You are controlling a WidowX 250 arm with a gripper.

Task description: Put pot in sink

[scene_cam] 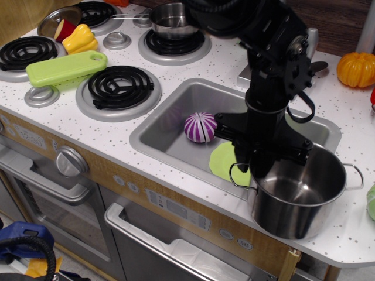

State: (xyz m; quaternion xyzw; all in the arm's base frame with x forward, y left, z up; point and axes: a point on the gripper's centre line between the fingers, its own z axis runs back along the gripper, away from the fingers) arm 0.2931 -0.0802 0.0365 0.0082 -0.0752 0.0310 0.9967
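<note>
- Pot (296,196) is seen on the white speckled bench (105,137), at the right front corner of the sink (176,137), upright and slightly tilted (whether it is lifted clear cannot be told).
- One wire loop handle is seen on each side of the pot.
- End effector (262,157) is placed at the pot's left rim, one finger reaching down inside and the other outside; whether the wall is actually clamped cannot be told.
- Inside the sink a purple-and-white striped ball (201,127) and a light green plate (228,164) are seen, the plate partly hidden by the arm.
- A smaller saucepan (174,19) is set on a rear burner.
- A green cutting board (65,68) is laid between the left burners.
</note>
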